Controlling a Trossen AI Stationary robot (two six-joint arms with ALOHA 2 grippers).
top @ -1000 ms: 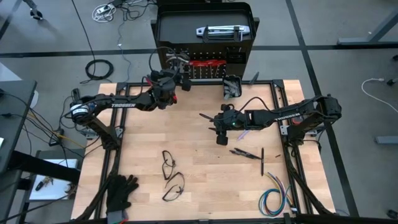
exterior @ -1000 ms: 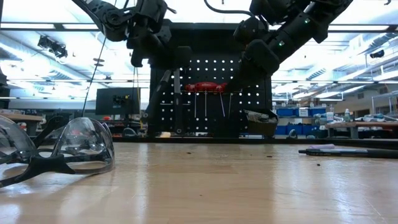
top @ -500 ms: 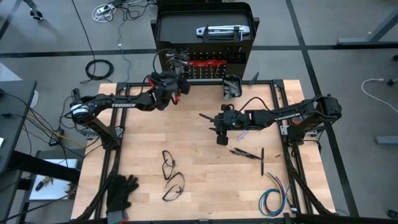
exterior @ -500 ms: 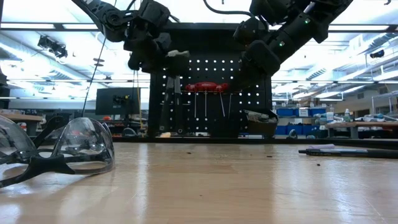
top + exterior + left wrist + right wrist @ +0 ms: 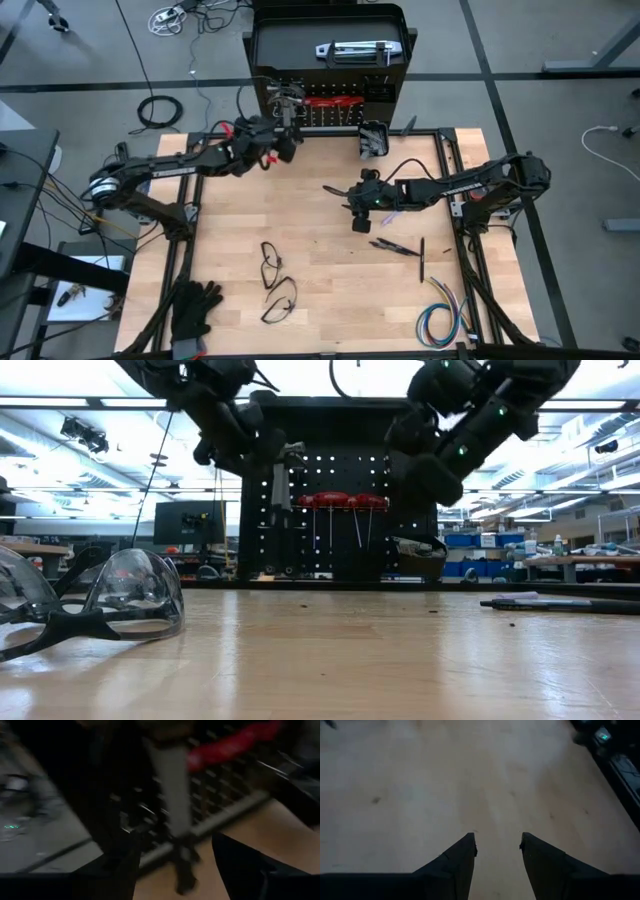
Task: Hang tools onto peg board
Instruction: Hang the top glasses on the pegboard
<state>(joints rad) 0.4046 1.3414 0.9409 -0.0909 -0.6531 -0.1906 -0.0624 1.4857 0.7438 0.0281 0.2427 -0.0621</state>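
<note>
The black peg board (image 5: 400, 480) stands upright at the table's far edge. Red-handled screwdrivers (image 5: 335, 500) hang on it, and left of them a grey-shafted tool with a dark lower end (image 5: 170, 795) hangs from its top. My left gripper (image 5: 175, 842) is open just in front of that tool (image 5: 290, 128), a finger to each side, touching nothing. My right gripper (image 5: 497, 845) is open above the bare wood at mid-table (image 5: 360, 222). Dark slim tools (image 5: 395, 247) lie flat on the table to the right.
A small black bin (image 5: 373, 138) sits at the board's right foot. A silver tool (image 5: 352, 50) lies on top of the board's case. Safety glasses (image 5: 272, 265), black gloves (image 5: 195, 308) and a coloured wire bundle (image 5: 440, 320) lie near the front edge.
My left gripper has opened and let go of the grey-shafted tool, which stays hanging on the peg board. It has then drawn back a little from the board and tipped up toward level. My right gripper has sunk slightly toward the table.
</note>
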